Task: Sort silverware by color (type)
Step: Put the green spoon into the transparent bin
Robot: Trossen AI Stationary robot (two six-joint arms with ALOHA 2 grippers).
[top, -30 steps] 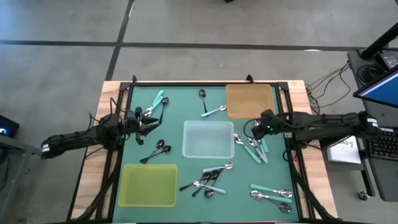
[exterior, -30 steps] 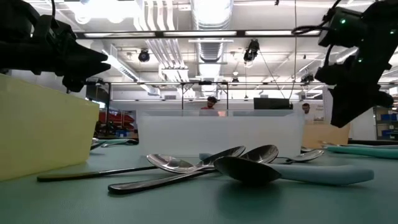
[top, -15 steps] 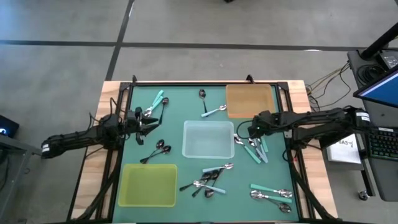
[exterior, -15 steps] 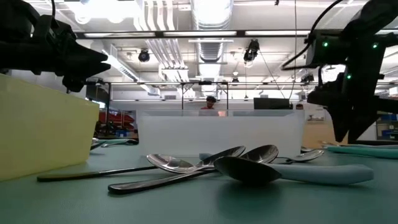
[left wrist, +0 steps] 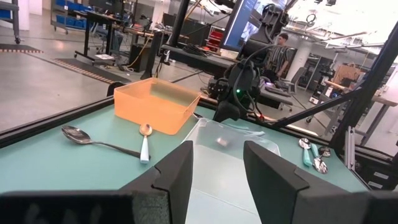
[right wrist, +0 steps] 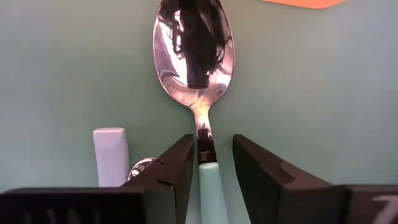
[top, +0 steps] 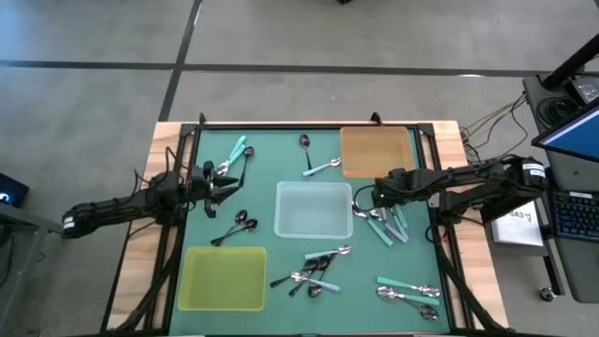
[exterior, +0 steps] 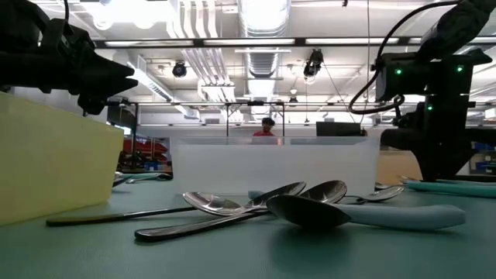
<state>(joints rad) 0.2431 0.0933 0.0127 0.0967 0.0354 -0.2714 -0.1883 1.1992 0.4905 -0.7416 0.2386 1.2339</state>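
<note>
The green-topped desk (top: 281,154) carries three square trays: a clear one (top: 313,209) in the middle, a yellow-green one (top: 224,278) near the left arm's front corner, and an orange-brown one (top: 376,150) at the far right. None of them shows any sorted silverware yet; the spoons lie scattered in small groups on the desk around the trays.

The left gripper (top: 217,182) hangs over a cluster of spoons on the left side, its fingers (left wrist: 179,177) released with nothing between them.

The right gripper (top: 372,197) is down between the clear tray and the orange-brown tray. Its fingers (right wrist: 180,163) straddle the neck of a teal-handled spoon (right wrist: 194,46), just where the steel meets the handle, with a little gap on each side, so not yet clenched. A pale grey-blue handle (right wrist: 111,157) lies just beside one finger.

The likely trouble is that closing here catches the neighbouring handle too, or the thin, rounded neck slips or pivots in the grip once lifted.
</note>
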